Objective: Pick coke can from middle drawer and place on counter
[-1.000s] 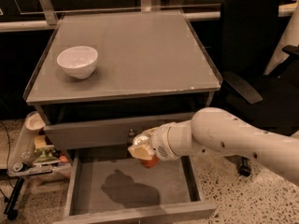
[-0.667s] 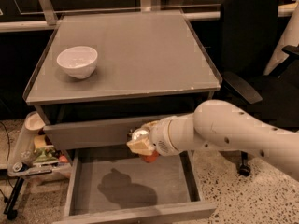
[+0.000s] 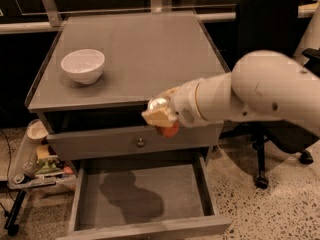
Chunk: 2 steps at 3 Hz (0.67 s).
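My gripper (image 3: 161, 116) hangs at the end of the white arm, in front of the counter's front edge and above the open middle drawer (image 3: 186, 186). It is shut on the coke can (image 3: 170, 130); only a patch of red shows below the tan fingers, with a silvery top above. The drawer's flat grey bottom holds nothing, only the arm's shadow. The counter (image 3: 145, 49) is the grey cabinet top behind the gripper.
A white bowl (image 3: 83, 65) sits on the counter's left side. A closed drawer front with a round knob (image 3: 140, 142) lies just under the gripper. A black office chair (image 3: 267, 29) stands at the right. Clutter on a low rack (image 3: 37, 164) is at the left.
The arm has lifted the gripper and can upward, from in front of the upper drawer front to about the counter's front edge.
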Available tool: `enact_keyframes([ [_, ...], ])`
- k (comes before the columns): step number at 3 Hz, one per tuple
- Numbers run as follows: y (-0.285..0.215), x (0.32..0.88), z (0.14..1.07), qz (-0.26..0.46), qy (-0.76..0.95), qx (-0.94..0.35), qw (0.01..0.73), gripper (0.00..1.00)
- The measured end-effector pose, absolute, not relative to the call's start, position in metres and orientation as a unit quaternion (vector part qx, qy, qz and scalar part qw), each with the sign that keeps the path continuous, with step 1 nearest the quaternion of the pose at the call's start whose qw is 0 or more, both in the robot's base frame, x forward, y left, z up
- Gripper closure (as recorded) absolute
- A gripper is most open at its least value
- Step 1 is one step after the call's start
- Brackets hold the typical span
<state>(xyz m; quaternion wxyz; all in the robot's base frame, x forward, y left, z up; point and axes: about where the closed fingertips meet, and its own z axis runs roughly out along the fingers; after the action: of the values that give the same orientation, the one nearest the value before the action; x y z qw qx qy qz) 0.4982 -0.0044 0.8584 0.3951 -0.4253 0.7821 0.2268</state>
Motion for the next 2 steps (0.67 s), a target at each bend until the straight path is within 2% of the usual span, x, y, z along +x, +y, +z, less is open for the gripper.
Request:
enact_keyframes([
  [2,-0.0080,0.5103,0.8824,0.217,0.774,-0.428,0.412,1.00],
])
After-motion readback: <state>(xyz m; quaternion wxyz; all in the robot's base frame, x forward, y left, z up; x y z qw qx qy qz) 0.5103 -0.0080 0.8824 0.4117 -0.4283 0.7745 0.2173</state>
